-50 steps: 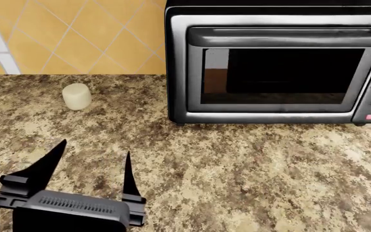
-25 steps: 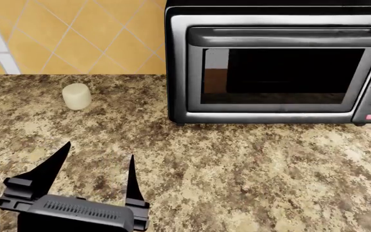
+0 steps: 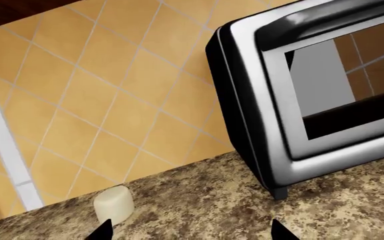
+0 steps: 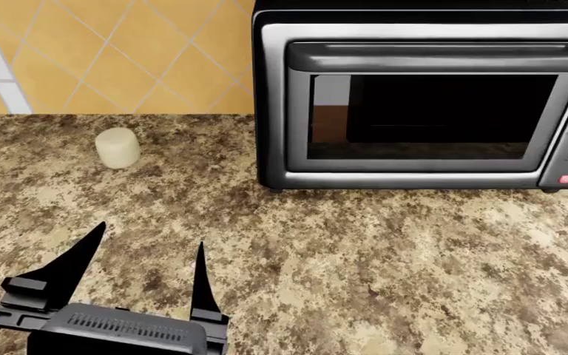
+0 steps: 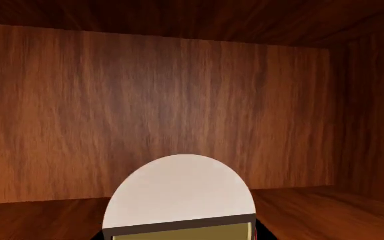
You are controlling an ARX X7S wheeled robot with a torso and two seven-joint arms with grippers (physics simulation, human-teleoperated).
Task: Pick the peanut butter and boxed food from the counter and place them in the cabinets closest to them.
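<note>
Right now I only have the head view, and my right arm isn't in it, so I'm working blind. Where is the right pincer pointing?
Observer: Its wrist camera looks into a wooden cabinet. The back wall and floor are both in sight.
Operator: Anything in front of it?
Observer: A pale round object with a tan band sits low and very close to that camera. I cannot tell what it is or whether it is gripped.
Operator: And what does the left wrist camera add?
Observer: From behind the open left pincer, it shows the toaster oven at an angle, and the side panel is plain black.
</note>
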